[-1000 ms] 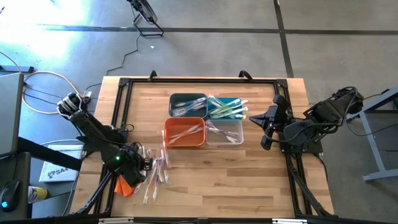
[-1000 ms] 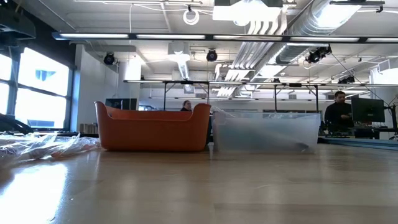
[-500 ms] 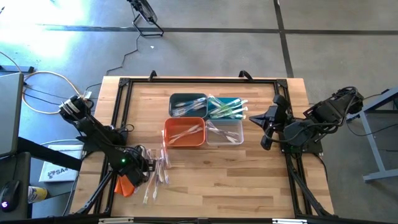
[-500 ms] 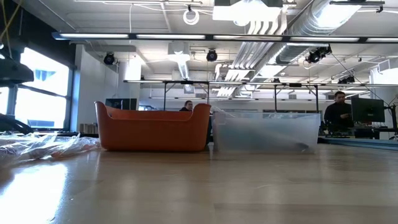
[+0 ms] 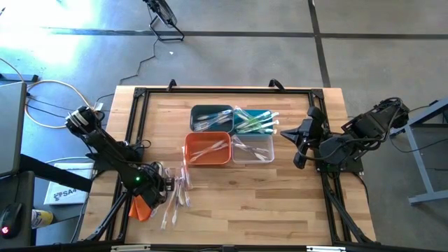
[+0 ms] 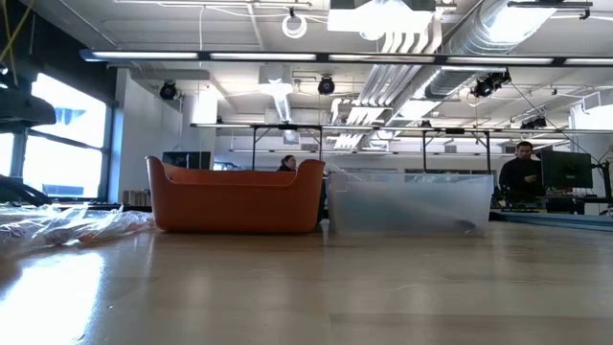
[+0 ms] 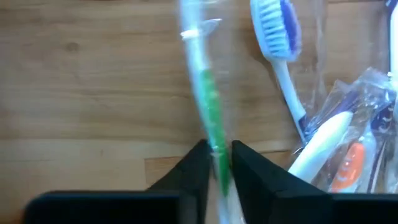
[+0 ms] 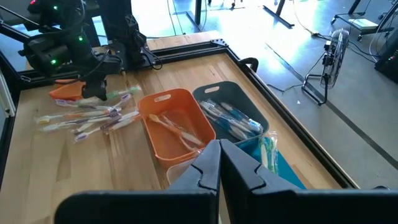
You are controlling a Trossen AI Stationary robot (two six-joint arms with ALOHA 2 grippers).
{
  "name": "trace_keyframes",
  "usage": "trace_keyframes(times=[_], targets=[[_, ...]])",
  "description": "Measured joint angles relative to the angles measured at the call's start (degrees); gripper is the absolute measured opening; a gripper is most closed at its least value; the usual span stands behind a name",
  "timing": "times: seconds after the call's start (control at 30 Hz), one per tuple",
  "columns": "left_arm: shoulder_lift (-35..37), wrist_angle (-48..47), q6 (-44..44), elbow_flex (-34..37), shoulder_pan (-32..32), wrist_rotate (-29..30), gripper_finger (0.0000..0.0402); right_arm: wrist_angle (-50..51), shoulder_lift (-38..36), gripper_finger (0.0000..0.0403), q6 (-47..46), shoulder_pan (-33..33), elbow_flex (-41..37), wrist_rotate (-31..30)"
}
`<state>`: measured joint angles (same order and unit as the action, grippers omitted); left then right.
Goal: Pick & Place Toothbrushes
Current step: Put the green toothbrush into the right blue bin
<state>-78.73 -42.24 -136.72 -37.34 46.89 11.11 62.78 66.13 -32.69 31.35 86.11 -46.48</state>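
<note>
Left gripper (image 7: 216, 163) sits low over the loose pile of toothbrushes (image 5: 175, 192) at the table's (image 5: 280, 203) near-left, its fingers (image 7: 194, 168) pinched narrow on a green-handled toothbrush (image 7: 208, 106) in a clear wrapper. You will see more brushes in the dark grey bin (image 5: 210, 117), teal bin (image 5: 255, 120), orange bin (image 5: 207, 148) and clear bin (image 5: 253, 148) at the table's centre. Right gripper (image 8: 219, 163) waits at the right edge with its fingers pressed together, holding nothing.

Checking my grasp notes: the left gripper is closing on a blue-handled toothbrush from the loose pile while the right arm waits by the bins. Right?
Not quite: the left gripper is pinching a green-handled toothbrush, as the left wrist view shows. The blue-bristled toothbrush lies free beside it. The rest holds.
</note>
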Motion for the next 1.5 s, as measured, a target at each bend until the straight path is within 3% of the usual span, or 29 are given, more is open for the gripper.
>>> trace_keyframes(times=[0.13, 0.33, 0.57, 0.67, 0.83, 1.1, 1.33, 1.5], targets=[[1.39, -0.44, 0.03, 0.00, -0.01, 0.12, 0.0015, 0.02, 0.00, 0.0002, 0.04, -0.02, 0.00, -0.02], [6.04, -2.39, 1.05, -0.40, -0.01, 0.16, 0.0029, 0.02, 0.00, 0.0002, 0.92, -0.01, -0.01, -0.02], [13.13, -16.15, 4.23, -6.14, -0.01, 2.10, 0.0012, 0.02, 0.00, 0.0002, 1.46, -0.01, 0.00, -0.02], [15.58, -23.10, 8.69, -10.65, 0.00, 8.57, 0.0015, 0.02, 0.00, 0.0002, 1.47, 0.01, -0.01, -0.02], [18.71, -31.91, 15.73, -17.90, -0.01, 24.61, 0.0022, 0.02, 0.00, 0.0002, 1.46, -0.01, 0.00, -0.02], [21.00, -37.24, 28.69, -25.90, -0.19, 42.26, 0.0023, -1.36, 0.00, 0.0002, 1.49, -0.02, -0.02, -1.29], [21.15, -35.01, 48.63, -30.92, -6.32, 50.63, 0.0018, -3.57, 0.00, 0.0002, 2.73, -0.02, 0.00, -6.04], [21.14, -19.80, 72.58, -32.65, -14.48, 51.55, 0.0015, -7.66, 0.00, 0.0002, 7.63, -0.02, 0.00, -5.93]])
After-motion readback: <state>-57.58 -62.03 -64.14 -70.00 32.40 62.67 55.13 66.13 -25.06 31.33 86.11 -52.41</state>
